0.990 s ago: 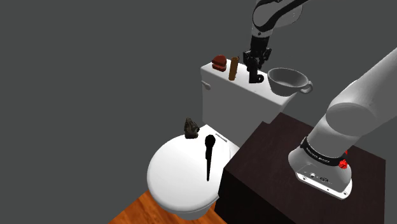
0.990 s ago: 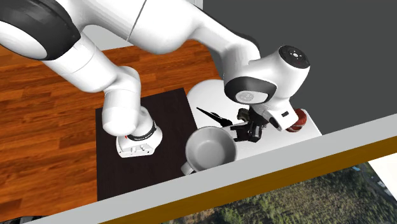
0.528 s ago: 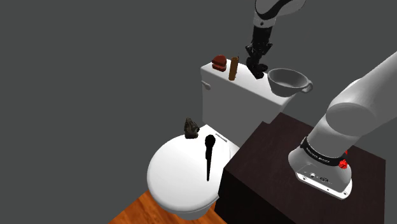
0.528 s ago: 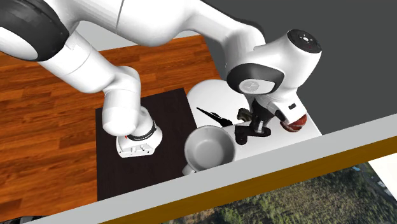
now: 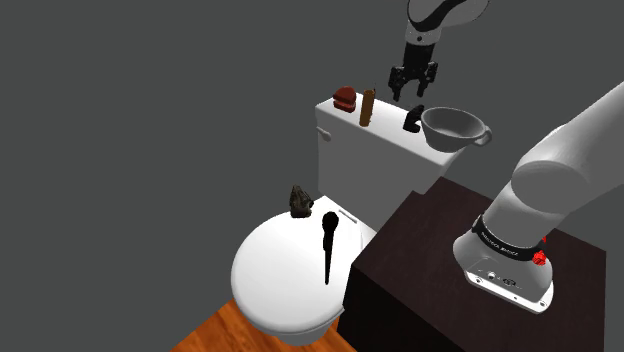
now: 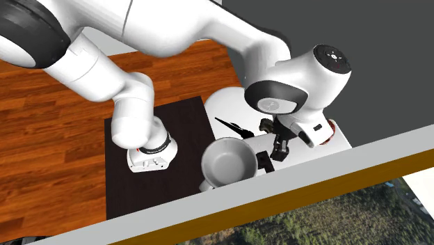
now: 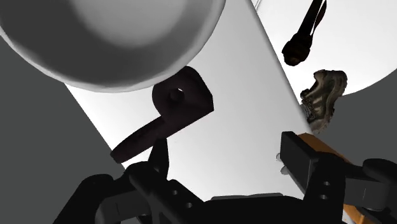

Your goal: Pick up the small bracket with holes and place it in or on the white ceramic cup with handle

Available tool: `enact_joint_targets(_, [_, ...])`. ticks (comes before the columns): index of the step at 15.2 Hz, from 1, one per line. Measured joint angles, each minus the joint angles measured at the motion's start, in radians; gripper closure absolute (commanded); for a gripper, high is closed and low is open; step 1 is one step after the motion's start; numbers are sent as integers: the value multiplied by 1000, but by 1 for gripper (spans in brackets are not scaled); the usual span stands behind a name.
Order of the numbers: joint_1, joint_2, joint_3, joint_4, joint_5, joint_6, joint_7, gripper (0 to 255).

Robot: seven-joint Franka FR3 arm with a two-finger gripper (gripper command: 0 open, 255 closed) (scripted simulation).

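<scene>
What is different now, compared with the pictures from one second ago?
The gripper lifted the bracket slightly, then opened and rose without it. The bracket now lies on the tank lid beside the cup, not in it. The cup stayed where it was.

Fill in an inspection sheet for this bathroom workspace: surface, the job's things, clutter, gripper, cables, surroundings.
Surface: white toilet tank lid, flat, carrying the job's things.
Job's things: dark bracket on the tank lid right beside the white cup, not in it; whether they touch cannot be told.
Clutter: brown cylinder and red object on the tank lid; black brush-like tool and small brown shoe-like object on the toilet seat lid.
Gripper: gripper open, raised over the tank lid near the bracket, holding nothing.
Cables: nothing seen.
Surroundings: grey wall, wooden floor, dark stand.
</scene>
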Motion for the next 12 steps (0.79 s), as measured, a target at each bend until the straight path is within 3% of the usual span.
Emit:
enact_joint_targets(4, [-19,37,-63,-57,34,81,-100,0])
enact_joint_targets(12, [-16,112,-84,-113,61,207,-136,0])
